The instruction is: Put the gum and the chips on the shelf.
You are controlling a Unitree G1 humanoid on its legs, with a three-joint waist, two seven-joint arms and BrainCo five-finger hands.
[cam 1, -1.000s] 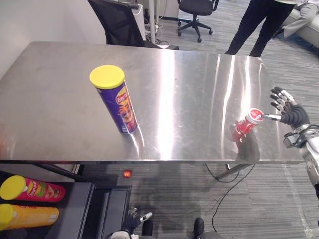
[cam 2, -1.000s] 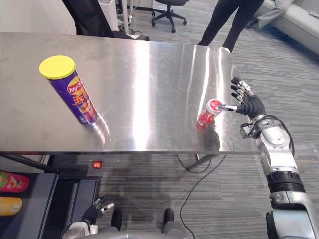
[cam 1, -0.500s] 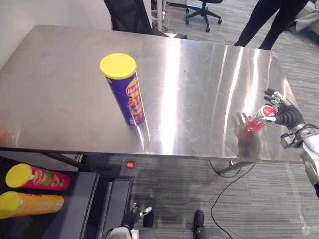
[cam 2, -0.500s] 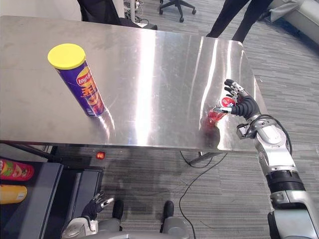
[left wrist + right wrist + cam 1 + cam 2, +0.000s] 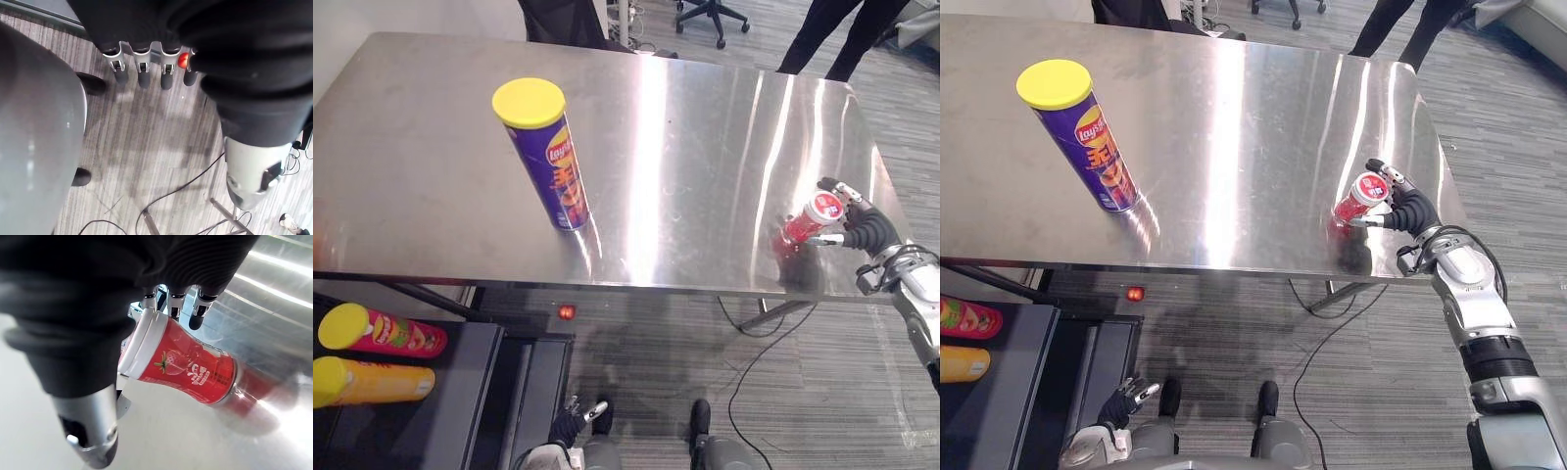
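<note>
Surface: brushed-steel table [image 5: 705, 117] on grey carpet, with a dark shelf [image 5: 480, 392] low at the robot's left carrying two chip cans [image 5: 382, 333] on their sides. Item 1: gum bottle [image 5: 808, 217], red body, white lid, near the table's front right corner, standing upright by the right hand [image 5: 862, 227]. That hand's fingers [image 5: 197, 313] are open at one side of the lid end and the thumb is at the opposite side, but it does not yet grasp the bottle; the base is still on the steel. Handling: likely light, rigid plastic with a slick wrapper; the waist just under the lid looks the surest hold. Item 2: chips can [image 5: 548, 157], purple, yellow lid, upright, well apart on the table's left half; probably light, stiff card, tall and easily tipped, best taken round mid-body. Left hand [image 5: 142, 73]: hanging low near the floor, fingers relaxed, holding nothing.
</note>
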